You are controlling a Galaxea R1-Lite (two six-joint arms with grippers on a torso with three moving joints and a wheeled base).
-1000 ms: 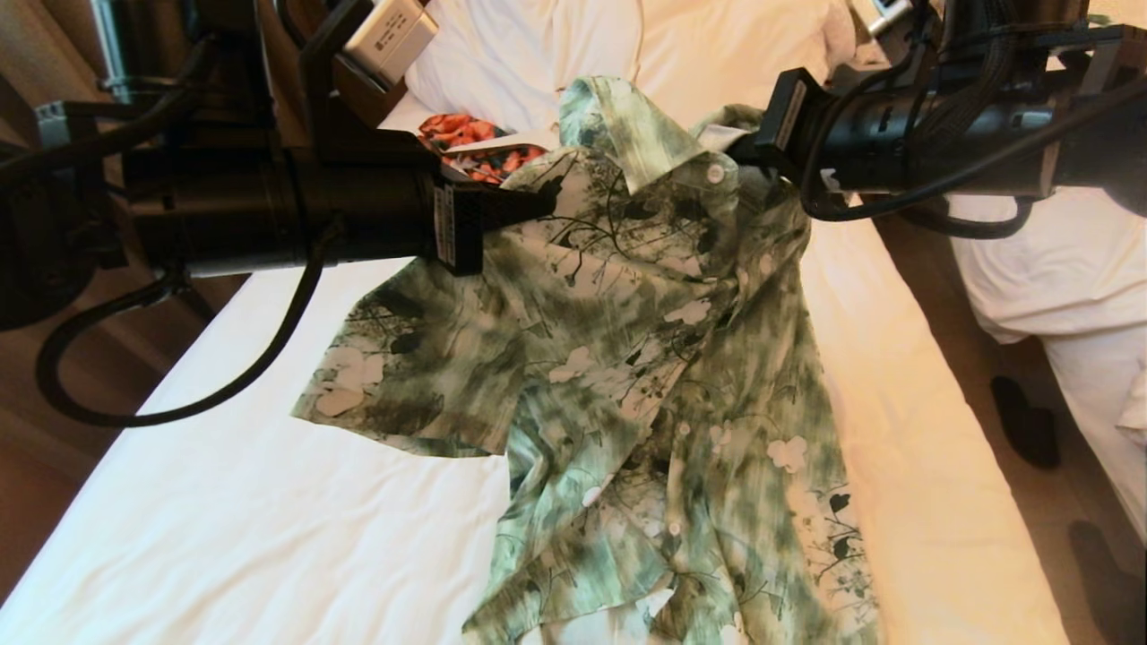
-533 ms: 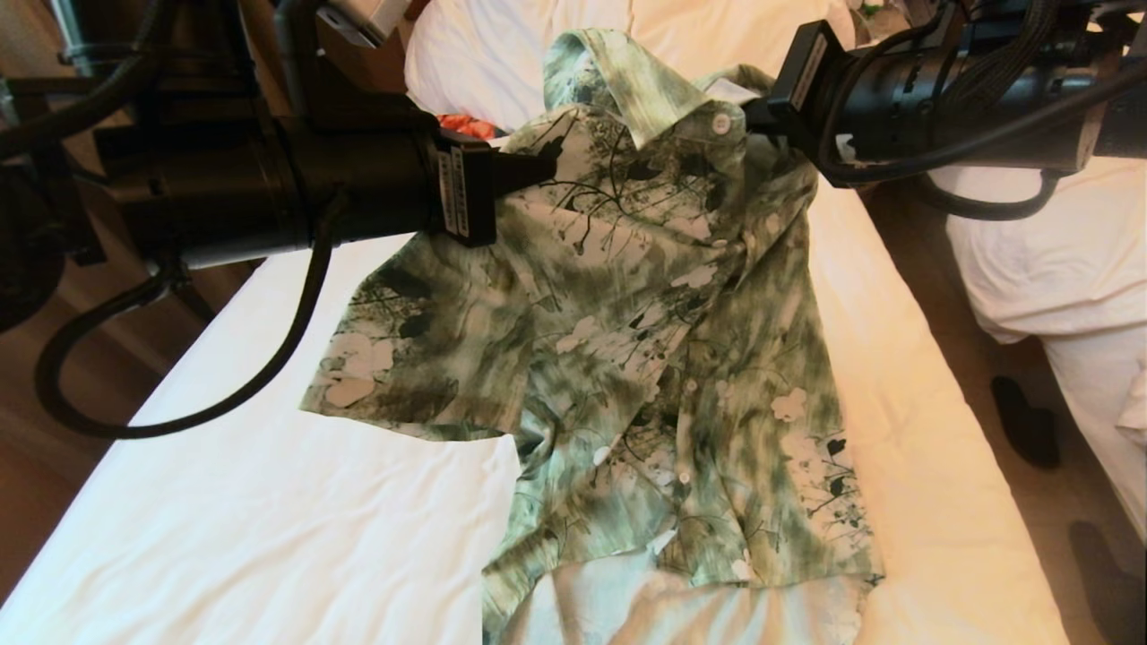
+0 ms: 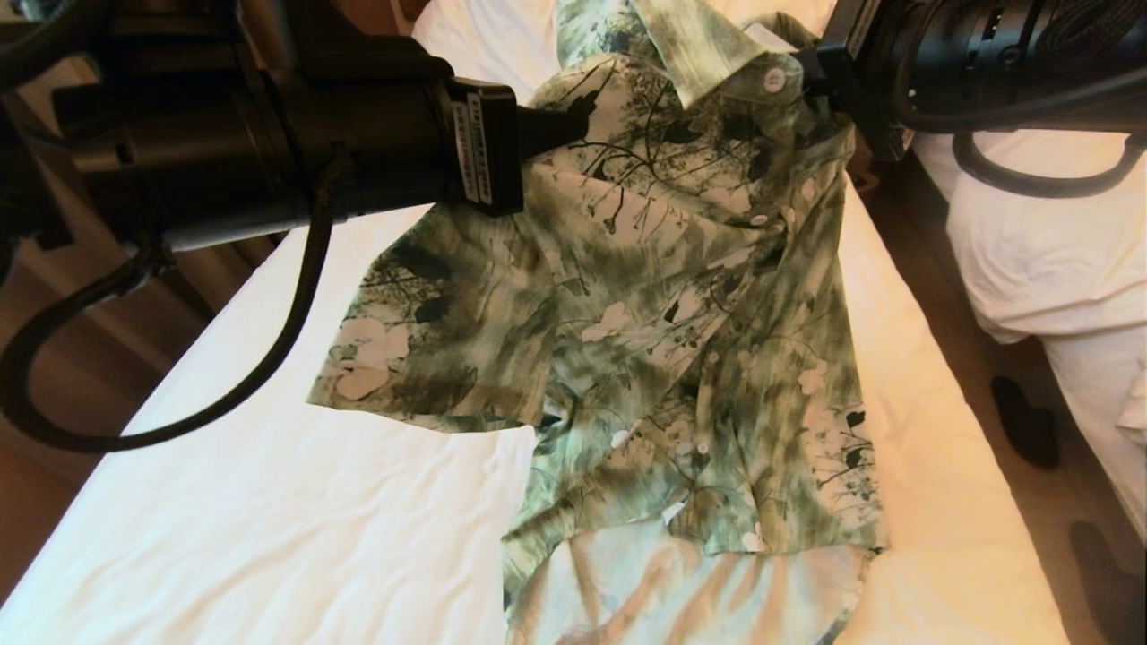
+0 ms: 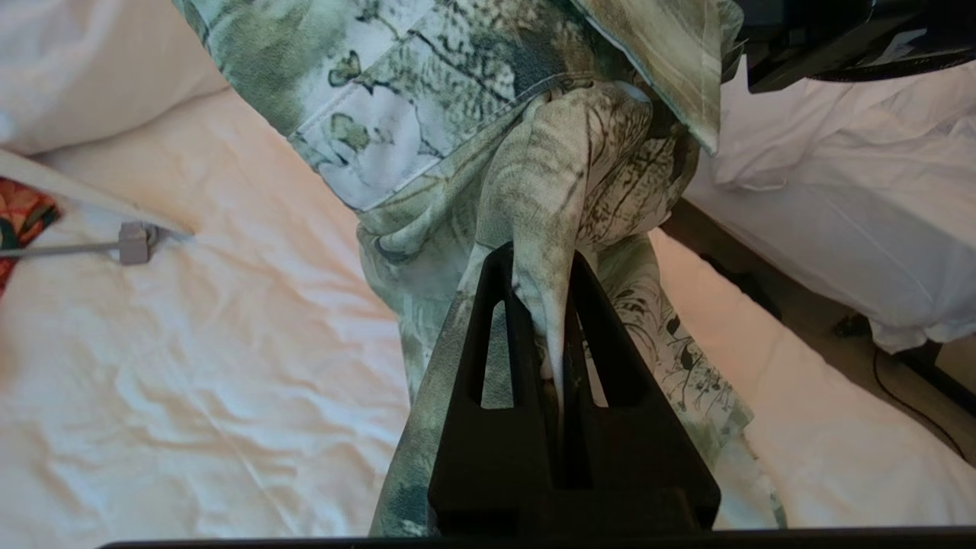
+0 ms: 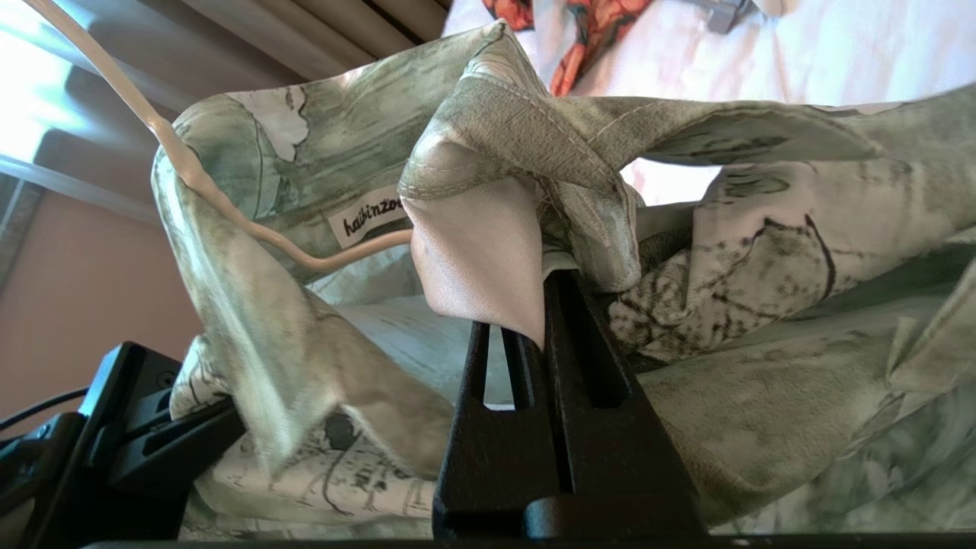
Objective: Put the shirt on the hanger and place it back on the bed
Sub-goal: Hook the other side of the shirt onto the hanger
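Up at the top of the head view, the left end effector (image 3: 573,125) is clamped on the shirt (image 3: 681,340) at its shoulder, left of the collar, and you can see in the left wrist view how the two black fingers (image 4: 503,320) pinch a bunched fold of the fabric between them. Over in the upper right of the frame the right end effector (image 3: 811,72) is closed on the shirt too, right by the collar button, with the cloth squeezed tight in its tips in the right wrist view (image 5: 545,305). So the shirt hangs between the two arms, spread front-out, one short sleeve sticking out to the left of the frame, and its hem bunches on the bed (image 3: 269,502) at the bottom middle. Thin cream cable (image 5: 206,191) runs inside the neck opening, passing just under the label, seen in the right wrist view. Small orange floral garment (image 4: 19,217) lies on the sheet further up, beside a grey clip (image 4: 136,242)
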